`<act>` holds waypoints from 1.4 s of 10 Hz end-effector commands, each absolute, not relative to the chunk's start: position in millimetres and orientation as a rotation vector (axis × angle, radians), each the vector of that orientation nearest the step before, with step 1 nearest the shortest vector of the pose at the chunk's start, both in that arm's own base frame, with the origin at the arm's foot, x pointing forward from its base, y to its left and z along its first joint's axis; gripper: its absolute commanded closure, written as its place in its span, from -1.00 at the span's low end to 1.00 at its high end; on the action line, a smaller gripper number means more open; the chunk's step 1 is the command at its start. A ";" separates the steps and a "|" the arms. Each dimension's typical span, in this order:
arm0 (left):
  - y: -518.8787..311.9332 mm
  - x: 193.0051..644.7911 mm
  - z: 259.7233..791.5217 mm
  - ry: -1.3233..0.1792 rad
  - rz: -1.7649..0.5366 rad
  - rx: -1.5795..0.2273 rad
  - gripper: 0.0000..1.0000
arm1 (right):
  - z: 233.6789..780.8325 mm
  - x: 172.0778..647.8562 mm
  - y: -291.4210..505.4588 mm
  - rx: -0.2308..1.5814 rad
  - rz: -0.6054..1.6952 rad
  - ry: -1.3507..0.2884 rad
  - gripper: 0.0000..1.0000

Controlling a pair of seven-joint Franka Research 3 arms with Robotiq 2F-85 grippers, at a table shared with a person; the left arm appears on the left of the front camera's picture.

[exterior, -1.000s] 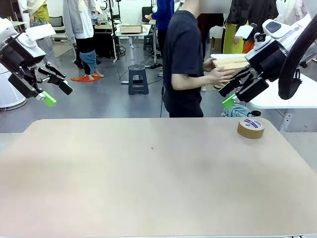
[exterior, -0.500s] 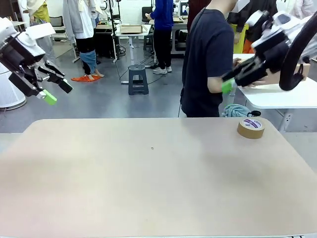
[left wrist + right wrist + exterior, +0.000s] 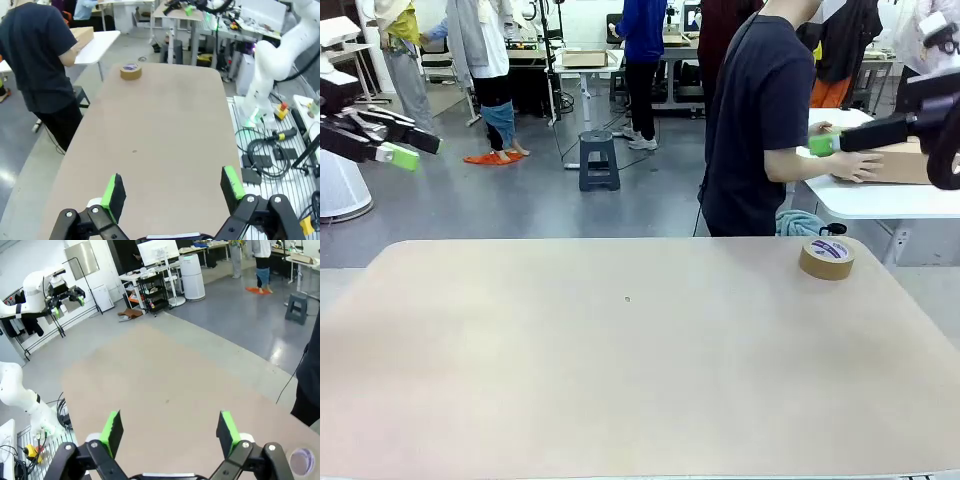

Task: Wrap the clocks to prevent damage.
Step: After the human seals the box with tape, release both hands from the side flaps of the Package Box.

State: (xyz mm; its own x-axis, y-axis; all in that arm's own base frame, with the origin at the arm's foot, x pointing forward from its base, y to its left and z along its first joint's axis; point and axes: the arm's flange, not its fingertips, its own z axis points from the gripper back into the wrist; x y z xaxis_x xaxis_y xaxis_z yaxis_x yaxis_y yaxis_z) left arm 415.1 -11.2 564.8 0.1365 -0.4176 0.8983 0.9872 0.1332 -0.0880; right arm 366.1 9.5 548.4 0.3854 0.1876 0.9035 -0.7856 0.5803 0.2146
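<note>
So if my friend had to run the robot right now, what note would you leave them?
Left gripper: open, empty, raised over the near-left end of the beige table.
Right gripper: open, empty, raised above the table's right end.
Round brown roll of packing tape: lying flat near the far-right table edge.
Person in the dark T-shirt: turned away, hands on a brown cardboard box at the white side table.
Done: nothing wrapped. No clocks or wrapping material on the table.
Left: everything; probably wait for the person to bring the clocks.
</note>
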 end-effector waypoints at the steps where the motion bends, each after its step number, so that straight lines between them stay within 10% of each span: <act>1: 3.0 397.4 552.2 -0.895 -1.186 -0.844 -1.00 | 531.3 335.1 0.3 0.677 0.685 -0.962 -1.00; 14: 48.2 379.2 547.8 -0.840 -1.125 -0.755 -1.00 | 563.8 314.3 -27.7 0.534 0.586 -0.990 -1.00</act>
